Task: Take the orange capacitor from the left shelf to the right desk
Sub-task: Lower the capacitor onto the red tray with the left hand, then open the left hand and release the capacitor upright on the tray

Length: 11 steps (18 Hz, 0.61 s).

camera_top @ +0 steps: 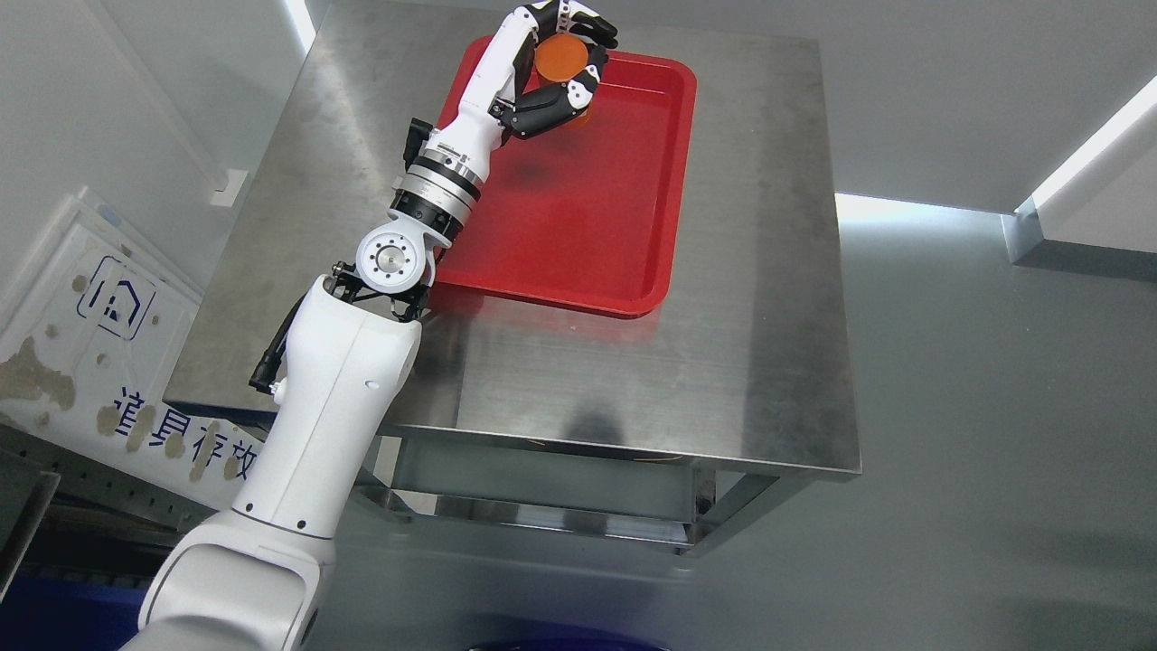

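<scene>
Head view gives me the left arm (334,389) rising from the lower left and stretched diagonally up across the steel table (750,298), wrist straight. My left hand (553,63) sits over the far end of the red tray (578,226), fingers (578,16) arched over the orange capacitor (560,56) and thumb pressing from below (a closed, wrapping hold). I cannot tell whether the capacitor touches the tray.
</scene>
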### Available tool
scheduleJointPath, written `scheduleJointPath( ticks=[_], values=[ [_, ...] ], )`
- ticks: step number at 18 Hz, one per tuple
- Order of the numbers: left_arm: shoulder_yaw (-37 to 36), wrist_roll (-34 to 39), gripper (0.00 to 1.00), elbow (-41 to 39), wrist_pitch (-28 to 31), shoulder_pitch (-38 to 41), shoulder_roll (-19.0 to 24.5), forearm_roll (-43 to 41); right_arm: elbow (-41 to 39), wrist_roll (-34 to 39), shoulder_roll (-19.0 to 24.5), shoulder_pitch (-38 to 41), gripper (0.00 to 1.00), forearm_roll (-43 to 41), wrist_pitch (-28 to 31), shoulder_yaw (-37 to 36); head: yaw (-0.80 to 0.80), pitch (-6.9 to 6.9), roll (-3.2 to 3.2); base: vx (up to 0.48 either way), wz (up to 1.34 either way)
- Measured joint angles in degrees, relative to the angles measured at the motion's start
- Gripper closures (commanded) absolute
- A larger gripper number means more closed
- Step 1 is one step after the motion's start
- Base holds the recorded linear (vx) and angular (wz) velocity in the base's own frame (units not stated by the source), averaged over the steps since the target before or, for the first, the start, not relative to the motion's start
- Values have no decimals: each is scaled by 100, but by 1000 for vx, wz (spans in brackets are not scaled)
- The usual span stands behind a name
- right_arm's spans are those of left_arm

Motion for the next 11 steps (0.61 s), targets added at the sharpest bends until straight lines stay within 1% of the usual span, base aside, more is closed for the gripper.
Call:
scheduleJointPath(
  ticks=[3, 7, 9, 10, 11],
  values=[
    [-37, 2, 90, 251, 155, -69, 0, 0, 0, 1, 0, -9, 0, 0, 5, 0, 0, 0, 0, 0, 0],
    [4, -37, 86, 479, 193, -88, 0, 0, 0, 0, 0, -18, 0, 0, -14, 0, 0, 0, 0, 0, 0],
    [50, -49, 78, 569, 209, -96, 0, 0, 0, 0, 0, -19, 0, 0, -20, 0, 0, 0, 0, 0, 0],
    [71, -54, 69, 605, 219, -98, 0, 0, 0, 1, 0, -19, 0, 0, -21, 0, 0, 0, 0, 0, 0],
    [94, -59, 56, 641, 245, -105, 0, 0, 0, 0, 0, -20, 0, 0, -22, 0, 0, 0, 0, 0, 0]
  ],
)
